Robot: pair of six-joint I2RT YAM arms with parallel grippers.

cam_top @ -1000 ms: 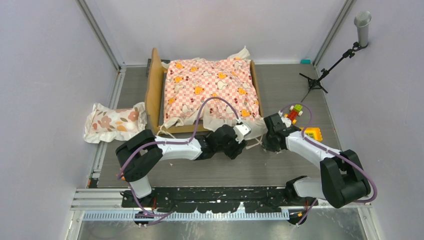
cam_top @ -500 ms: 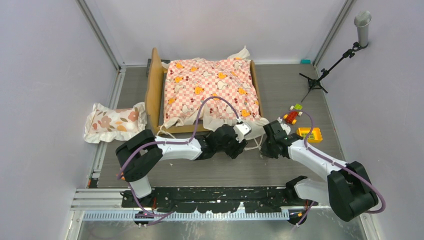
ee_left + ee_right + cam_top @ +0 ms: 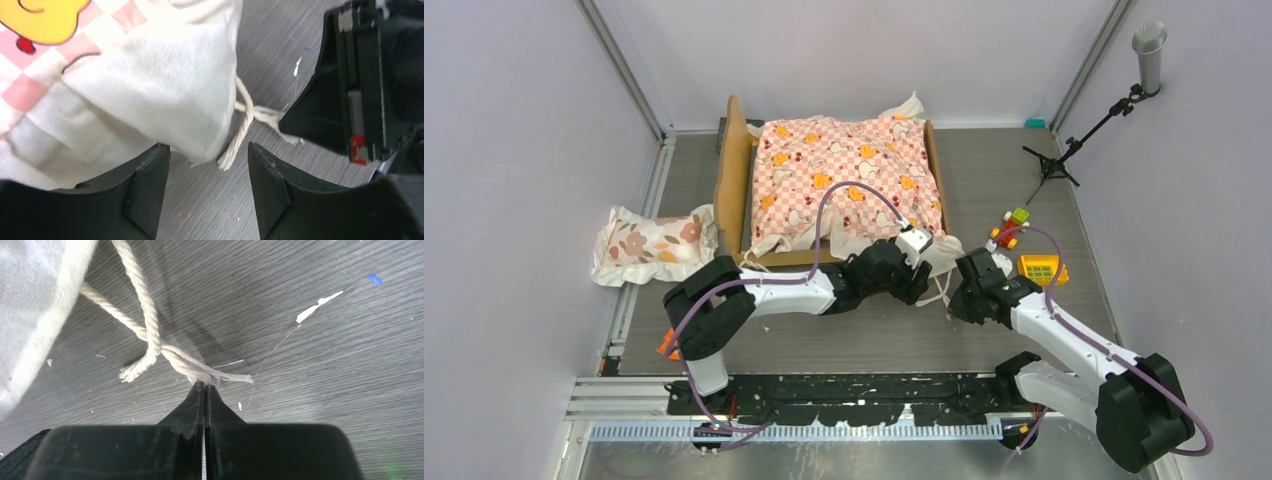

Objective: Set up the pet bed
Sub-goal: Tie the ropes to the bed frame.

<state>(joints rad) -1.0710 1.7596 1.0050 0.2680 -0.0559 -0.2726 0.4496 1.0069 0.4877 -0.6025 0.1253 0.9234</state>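
Observation:
The pet bed [image 3: 735, 178], a tan wooden frame with its headboard on the left, stands at the back of the table. A pink-checkered sheet [image 3: 849, 175] covers it, so the mattress is hidden. The sheet's white ruffled corner [image 3: 165, 100] hangs off the bed's near right side, and a cream cord [image 3: 244, 127] trails from it. My left gripper [image 3: 209, 187] is open low over the table, with the ruffle's tip and the cord end just ahead of its fingers. My right gripper [image 3: 205, 388] is shut, pinching the cord's frayed end [image 3: 202, 374]. The two grippers almost touch.
A floral ruffled pillow [image 3: 652, 243] lies left of the bed, by the table's left edge. Small toy blocks [image 3: 1012, 228] and a yellow toy [image 3: 1040, 268] sit behind my right arm. A microphone stand [image 3: 1074, 140] stands at the back right.
My right gripper slid nearer and closed on the cord's frayed end. My left gripper shifted right toward the sheet's corner and opened a little wider.

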